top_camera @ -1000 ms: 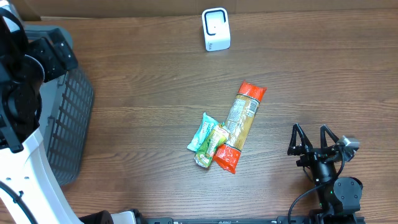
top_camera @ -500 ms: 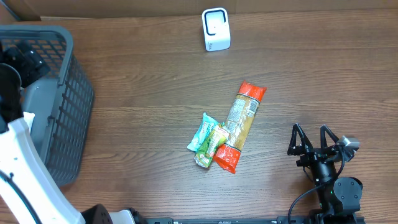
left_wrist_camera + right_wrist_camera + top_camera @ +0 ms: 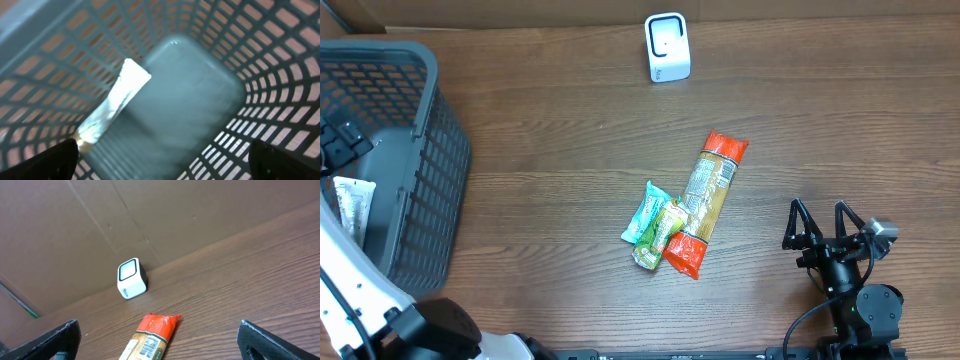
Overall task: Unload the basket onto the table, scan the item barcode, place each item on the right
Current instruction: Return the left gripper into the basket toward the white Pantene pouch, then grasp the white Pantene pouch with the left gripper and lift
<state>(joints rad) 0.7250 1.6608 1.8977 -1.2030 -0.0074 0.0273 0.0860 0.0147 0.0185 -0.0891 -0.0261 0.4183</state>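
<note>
The left gripper (image 3: pixel 165 162) hangs over the grey basket (image 3: pixel 430 180), fingers spread wide and empty. It looks down on a white packet (image 3: pixel 115 100) lying slanted across the basket's floor. I judge the basket to be the pick-up place for items still to be dealt with, which would explain a packet lying loose there. The items already scanned lie near the middle of the wooden table (image 3: pixel 540 130): a long orange-ended packet (image 3: pixel 708 200) with its printed label facing up, and a smaller green packet (image 3: pixel 653 222) touching its lower end. The right gripper (image 3: pixel 825 238) sits low at the near right, jaws wide with nothing between them, well apart from the packets. The white barcode scanner (image 3: pixel 667 47) stands upright at the far edge, its window turned toward the workspace, so an item can be held up before it.
</note>
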